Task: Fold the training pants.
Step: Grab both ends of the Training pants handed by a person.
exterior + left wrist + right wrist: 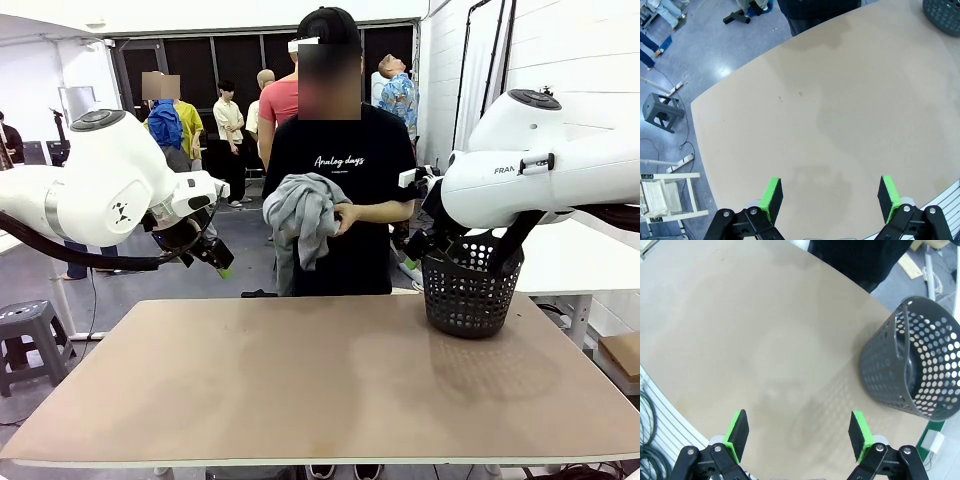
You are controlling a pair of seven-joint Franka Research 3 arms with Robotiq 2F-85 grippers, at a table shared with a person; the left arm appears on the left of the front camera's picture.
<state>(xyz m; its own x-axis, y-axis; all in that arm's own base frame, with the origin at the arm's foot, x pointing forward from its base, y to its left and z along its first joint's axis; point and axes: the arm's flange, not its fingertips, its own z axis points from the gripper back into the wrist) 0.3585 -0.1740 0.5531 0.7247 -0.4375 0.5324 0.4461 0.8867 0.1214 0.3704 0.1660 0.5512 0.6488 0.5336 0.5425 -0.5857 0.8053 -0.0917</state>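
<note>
This looks like a robot laboratory in a large hall. A white robot arm (100, 190) stands at each side of a plain brown tabletop (300, 380). The floor (725, 55) is smooth and grey, with loose cables (646, 415) on it and a grey plastic stool (30, 330). Behind, several people (230, 125) stand before dark doors (235, 55), between white walls (580, 60).

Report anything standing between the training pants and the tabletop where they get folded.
Nothing visible does. The person's hand holds the training pants bunched beyond the table's far edge, and the table's middle is bare. The black basket stands at its far right, off to the side.
</note>
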